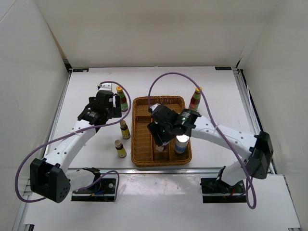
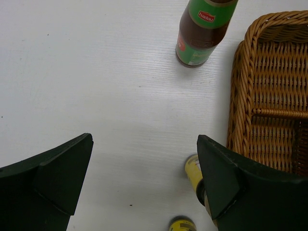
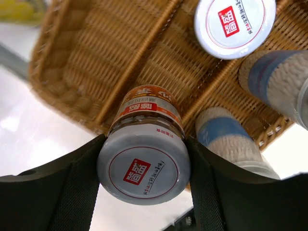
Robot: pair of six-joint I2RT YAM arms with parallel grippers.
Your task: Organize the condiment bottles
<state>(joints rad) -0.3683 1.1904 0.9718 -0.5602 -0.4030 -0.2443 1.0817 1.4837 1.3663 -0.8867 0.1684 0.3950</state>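
Right fingers (image 3: 77,187) clamped on upright silver-lidded jar (image 3: 143,168) over wicker tray (image 3: 120,62) near end, other jars (image 3: 235,26) just beside; left fingers (image 2: 53,173) wide apart, off by red bottle (image 2: 202,33).

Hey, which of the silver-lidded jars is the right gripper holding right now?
The orange-labelled jar, clamped in the right gripper over the wicker tray. The other lid-up jar sits free in the tray, with no fingers on it.

Tan tray (image 1: 140,126), silver-lidded jar (image 3: 143,166).
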